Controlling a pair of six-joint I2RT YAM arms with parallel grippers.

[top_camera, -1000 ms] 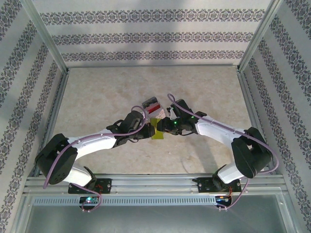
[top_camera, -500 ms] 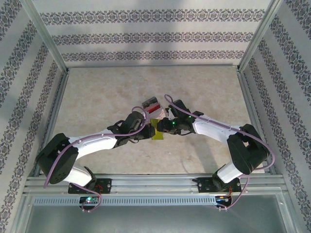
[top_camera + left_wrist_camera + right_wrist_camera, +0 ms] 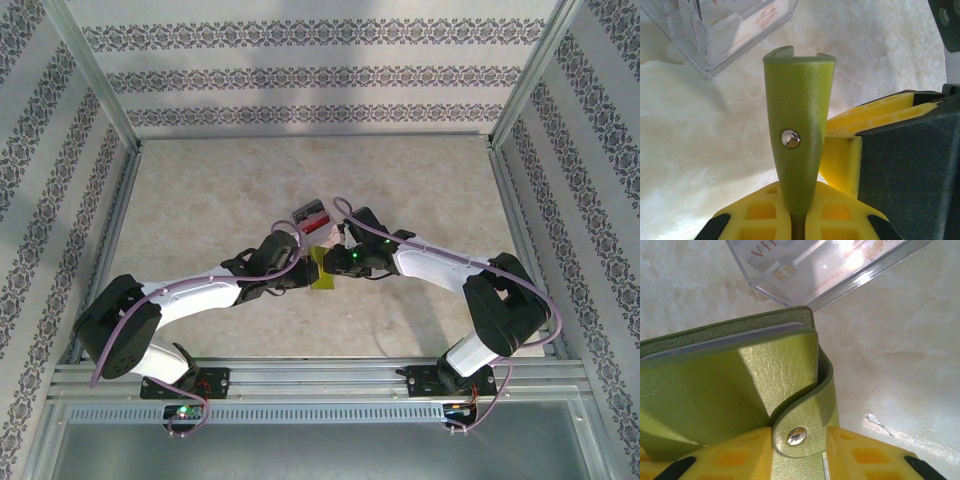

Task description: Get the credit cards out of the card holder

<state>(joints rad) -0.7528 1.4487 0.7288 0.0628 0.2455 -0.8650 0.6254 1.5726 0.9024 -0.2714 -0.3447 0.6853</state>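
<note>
The olive-green card holder (image 3: 322,270) is held off the table by my left arm, folded shut. My left gripper (image 3: 305,268) is shut on one edge of it; in the left wrist view the holder (image 3: 799,100) rises from between the yellow fingers (image 3: 755,215). My right gripper (image 3: 799,440) is closing on the snap strap (image 3: 805,425), one finger on each side. The holder's cover (image 3: 730,390) lies left of the strap, with a pale sleeve edge (image 3: 725,340) along its top. Any credit cards inside are hidden. The right gripper's fingers (image 3: 870,115) reach in from the right.
A clear plastic box (image 3: 311,216) sits on the marble-look table just beyond the holder. It holds printed cards, one with a chip (image 3: 785,272). The same box (image 3: 720,30) appears at upper left in the left wrist view. Patterned walls and metal rails (image 3: 110,200) enclose the table.
The right arm has shifted slightly left toward the holder and its jaws have narrowed around the strap. The left arm and the holder stayed put.
</note>
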